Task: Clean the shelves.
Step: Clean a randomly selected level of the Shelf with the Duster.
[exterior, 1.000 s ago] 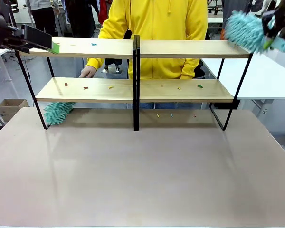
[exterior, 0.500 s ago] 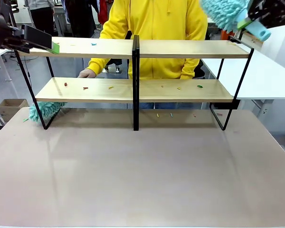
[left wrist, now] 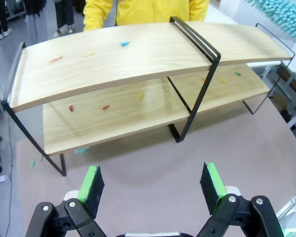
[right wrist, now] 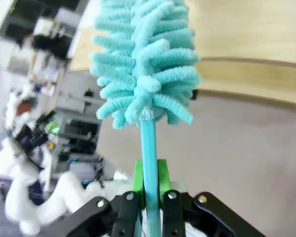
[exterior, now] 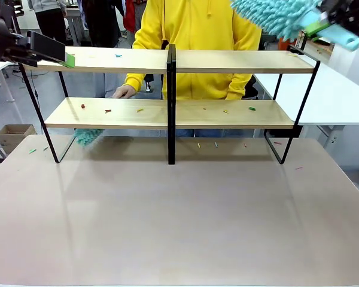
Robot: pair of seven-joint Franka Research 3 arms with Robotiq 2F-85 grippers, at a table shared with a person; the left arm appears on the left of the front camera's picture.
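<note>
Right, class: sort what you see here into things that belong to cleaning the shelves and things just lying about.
Belongs to the job:
- the shelves
- teal duster, clamped in the right gripper
- second teal duster under the lower board
- coloured scraps on both boards

Just lying about:
- cardboard box on the floor
- white table beside the rack

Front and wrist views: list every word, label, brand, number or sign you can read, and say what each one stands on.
No text can be read in any view.
Shelves, duster, left gripper, right gripper: no print on them.
Far clutter: too blurred to read.
</note>
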